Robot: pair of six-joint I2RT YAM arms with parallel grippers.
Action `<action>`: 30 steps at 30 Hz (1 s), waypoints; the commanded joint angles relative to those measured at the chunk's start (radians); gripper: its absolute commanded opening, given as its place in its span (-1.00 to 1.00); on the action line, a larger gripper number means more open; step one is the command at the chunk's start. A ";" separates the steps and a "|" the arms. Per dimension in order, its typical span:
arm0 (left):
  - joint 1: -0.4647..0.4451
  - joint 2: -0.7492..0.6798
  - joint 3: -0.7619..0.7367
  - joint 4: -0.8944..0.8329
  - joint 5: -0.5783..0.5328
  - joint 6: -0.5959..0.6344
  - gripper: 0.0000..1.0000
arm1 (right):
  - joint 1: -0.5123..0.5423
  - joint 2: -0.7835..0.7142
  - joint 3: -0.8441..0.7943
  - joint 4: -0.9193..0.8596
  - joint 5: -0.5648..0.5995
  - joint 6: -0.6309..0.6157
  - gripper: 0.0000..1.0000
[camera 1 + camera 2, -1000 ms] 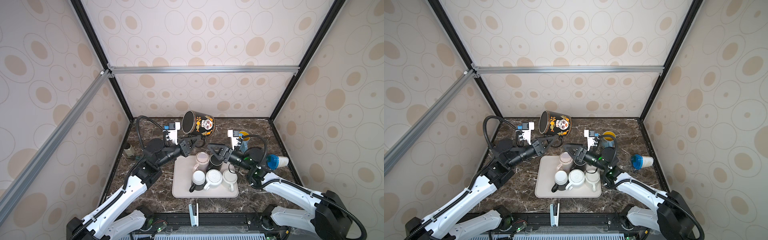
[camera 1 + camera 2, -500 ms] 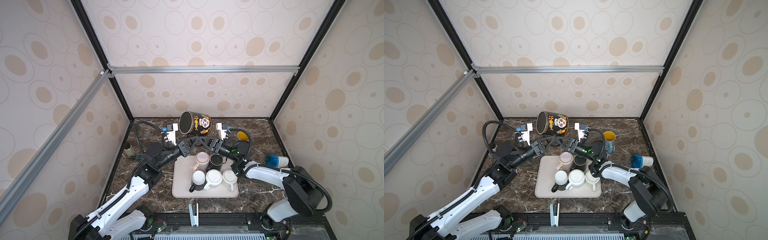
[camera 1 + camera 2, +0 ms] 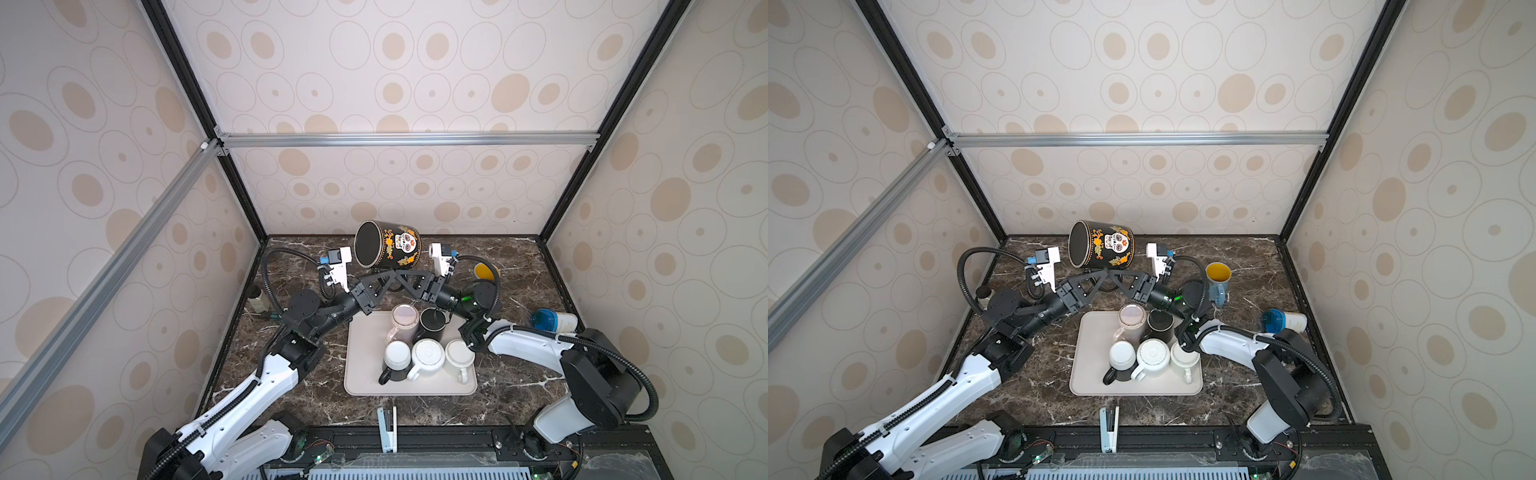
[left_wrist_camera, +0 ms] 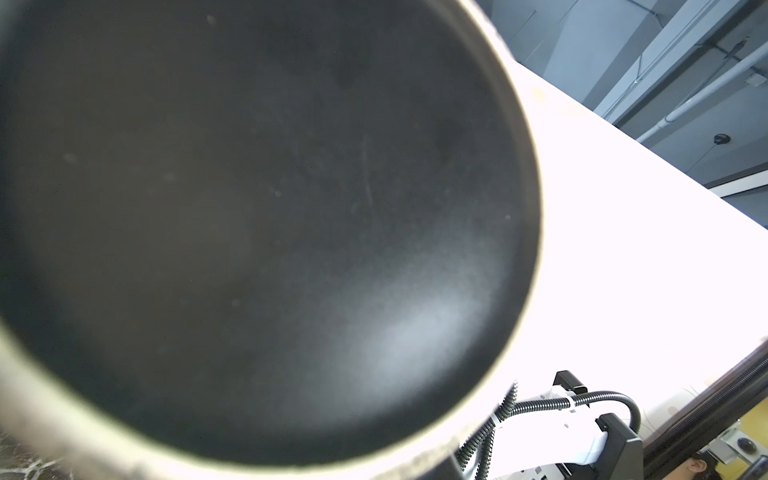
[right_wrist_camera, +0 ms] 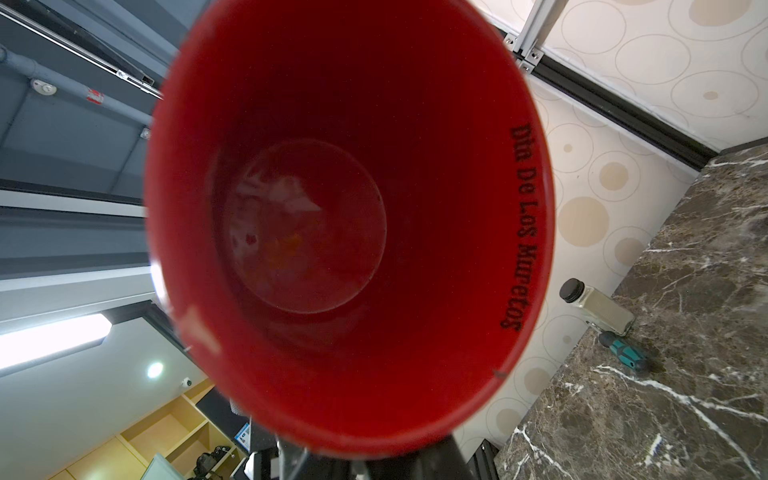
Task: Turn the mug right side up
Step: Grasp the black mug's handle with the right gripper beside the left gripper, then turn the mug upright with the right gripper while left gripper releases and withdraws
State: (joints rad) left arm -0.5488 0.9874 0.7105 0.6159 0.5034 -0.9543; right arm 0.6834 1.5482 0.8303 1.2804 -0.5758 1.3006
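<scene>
While the mug hangs sideways, twelve o'clock of the tray, the left gripper clamps it underneath | right gripper meets it there, jaw gap cannot be told | judged half turned; uprighting, set-down remain

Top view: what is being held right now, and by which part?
The black skull mug, tipped on its side in the air. The left gripper is shut under it, apparently on the handle; whether the right gripper grips too cannot be told.
</scene>
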 commanded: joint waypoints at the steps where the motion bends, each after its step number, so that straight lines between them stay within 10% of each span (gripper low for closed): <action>1: 0.021 0.000 -0.007 0.058 0.023 -0.011 -1.00 | 0.002 -0.072 0.044 0.123 0.011 -0.016 -1.00; 19: 0.116 0.040 -0.060 0.032 0.039 -0.040 -1.00 | 0.015 -0.211 0.107 -0.140 -0.124 -0.142 -1.00; 25: 0.117 0.059 -0.057 0.047 0.048 -0.051 -1.00 | 0.022 -0.211 0.113 -0.102 -0.148 -0.131 -0.70; 30: 0.116 0.073 -0.057 0.059 0.061 -0.058 -1.00 | 0.041 -0.202 0.130 -0.110 -0.172 -0.143 -1.00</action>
State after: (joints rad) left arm -0.4614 1.0229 0.6624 0.7021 0.6262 -1.0695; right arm 0.6773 1.4242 0.8742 0.9554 -0.6296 1.1374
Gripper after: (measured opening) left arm 0.175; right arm 0.199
